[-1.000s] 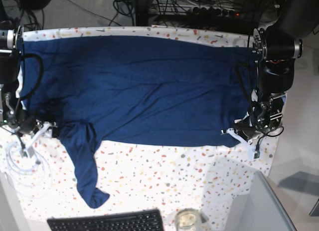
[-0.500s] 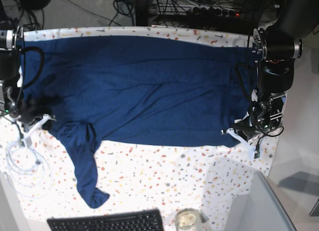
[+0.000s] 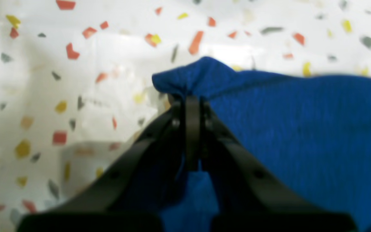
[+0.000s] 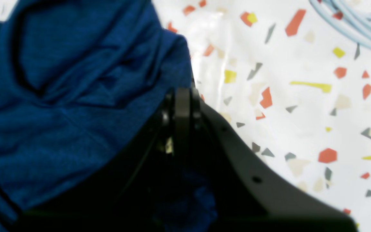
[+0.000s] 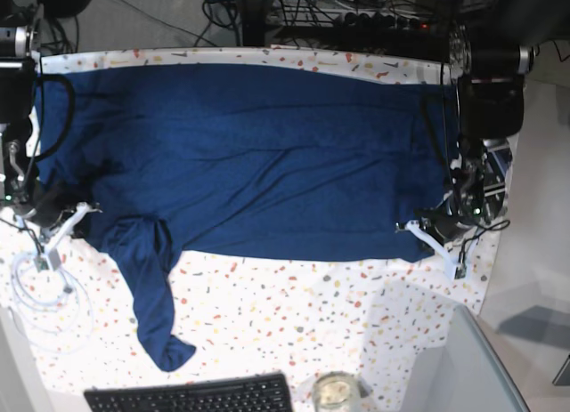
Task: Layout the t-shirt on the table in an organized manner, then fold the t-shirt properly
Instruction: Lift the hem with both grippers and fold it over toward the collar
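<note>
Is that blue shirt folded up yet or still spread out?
Spread out: the t-shirt lies wide across the table, one sleeve trailing toward the keyboard.

We count one t-shirt (image 5: 249, 154) — one table (image 5: 294, 314) under it, two grippers, left (image 5: 434, 237) at three o'clock and right (image 5: 55, 230) at nine — one keyboard (image 5: 191, 397), one jar (image 5: 335, 392), one cable coil (image 5: 40, 296).

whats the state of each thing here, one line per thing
t-shirt: spread across the table, one sleeve trailing toward the keyboard
left tool: shut on the t-shirt's edge
right tool: shut at the t-shirt's edge; grip not clear
table: near half bare
keyboard: lying at the near edge
jar: upright beside the keyboard
</note>
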`<state>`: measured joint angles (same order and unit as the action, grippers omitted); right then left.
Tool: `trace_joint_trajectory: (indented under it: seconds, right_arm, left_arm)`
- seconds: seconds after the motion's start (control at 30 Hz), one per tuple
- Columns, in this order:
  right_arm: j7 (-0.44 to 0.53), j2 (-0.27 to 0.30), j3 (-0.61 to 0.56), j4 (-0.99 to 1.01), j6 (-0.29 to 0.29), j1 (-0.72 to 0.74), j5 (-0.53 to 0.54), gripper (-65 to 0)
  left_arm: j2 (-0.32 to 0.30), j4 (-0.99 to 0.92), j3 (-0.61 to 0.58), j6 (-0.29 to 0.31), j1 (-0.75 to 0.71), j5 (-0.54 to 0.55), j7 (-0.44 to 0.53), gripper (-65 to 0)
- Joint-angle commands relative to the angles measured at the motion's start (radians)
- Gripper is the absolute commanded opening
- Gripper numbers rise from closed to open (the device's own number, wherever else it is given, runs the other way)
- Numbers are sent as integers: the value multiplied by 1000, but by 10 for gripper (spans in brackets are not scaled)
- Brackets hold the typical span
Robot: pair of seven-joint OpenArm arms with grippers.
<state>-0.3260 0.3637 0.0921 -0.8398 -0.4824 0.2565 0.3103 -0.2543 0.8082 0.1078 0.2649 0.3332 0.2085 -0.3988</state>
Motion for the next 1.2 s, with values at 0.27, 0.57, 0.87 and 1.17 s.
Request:
trace_joint_trajectory:
  seconds: [0.27,0.57,0.87,1.17]
  right_arm:
    - [20,36,7,-171,-5,-70,17,-650]
    - [-43,28,113,-313,-5,-164,17,-650]
    - [-115,27,114,-462,-5,-280,19,-650]
    - [-120,21,153,-519,-5,-375,19,-650]
  left_arm:
    - [-10,257,73,6,-55,6,-81,-650]
    - [-9,345,126,6,-164,6,-82,-650]
    - [-9,466,131,6,-260,7,-81,-650]
    - [19,563,252,7,-351,7,-82,-650]
